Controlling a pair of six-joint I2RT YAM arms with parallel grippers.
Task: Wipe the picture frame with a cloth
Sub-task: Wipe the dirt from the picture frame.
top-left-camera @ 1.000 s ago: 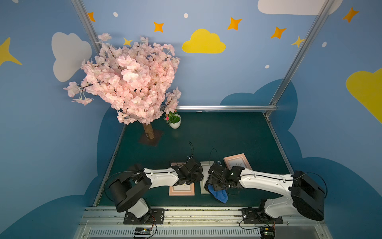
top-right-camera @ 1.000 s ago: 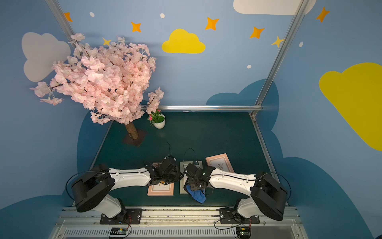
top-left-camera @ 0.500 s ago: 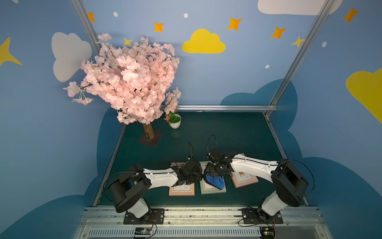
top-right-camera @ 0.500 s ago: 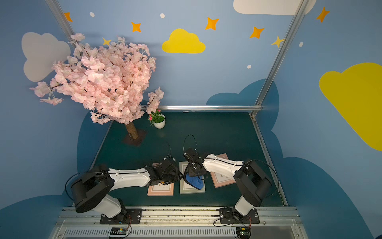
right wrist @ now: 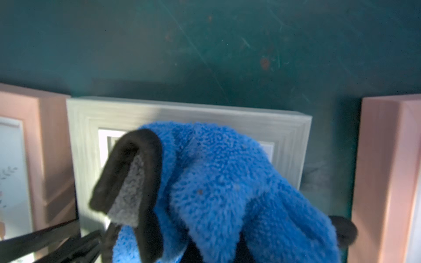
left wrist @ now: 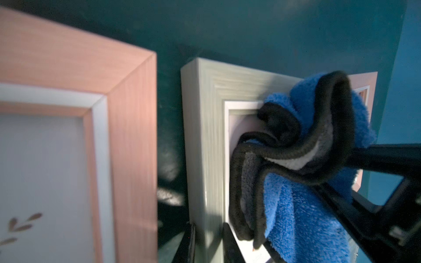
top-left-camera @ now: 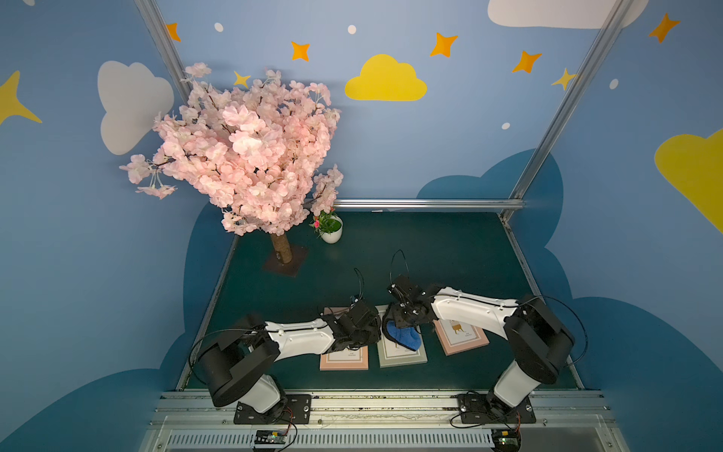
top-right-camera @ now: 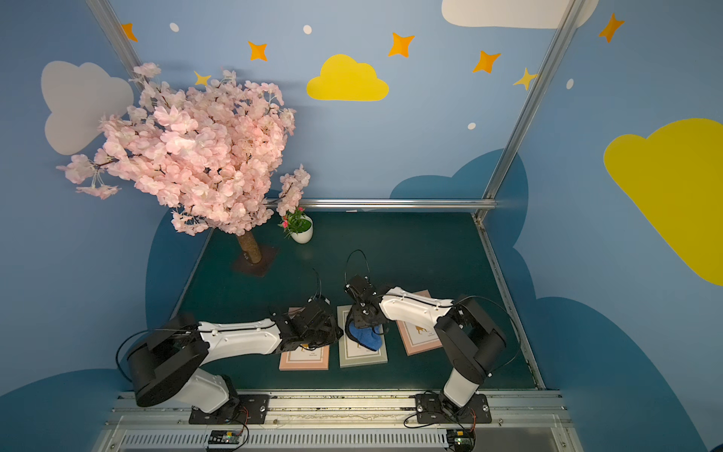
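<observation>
The picture frame (top-left-camera: pixel 403 358) (top-right-camera: pixel 362 358) is grey-green and lies flat, the middle of three frames near the table's front. The blue cloth (top-left-camera: pixel 403 338) (top-right-camera: pixel 365 338), with a dark reverse, is bunched on its far half. My right gripper (top-left-camera: pixel 407 319) (top-right-camera: pixel 365 319) is shut on the cloth from above. In the right wrist view the cloth (right wrist: pixel 227 182) hides the jaws and most of the frame (right wrist: pixel 205 111). My left gripper (top-left-camera: pixel 373 332) (left wrist: pixel 209 246) is closed on the frame's left border (left wrist: pixel 205 136), one finger on each side. The cloth (left wrist: pixel 296 205) hangs just beyond.
A pink frame (top-left-camera: pixel 344 360) lies to the left under my left arm and another pink frame (top-left-camera: pixel 463 336) lies to the right under my right arm. A pink blossom tree (top-left-camera: pixel 250 156) and a small white flower pot (top-left-camera: pixel 331 231) stand at the back left.
My right gripper has carried the cloth from the frame's front end toward its far end. The left jaws have narrowed onto the frame's border.
</observation>
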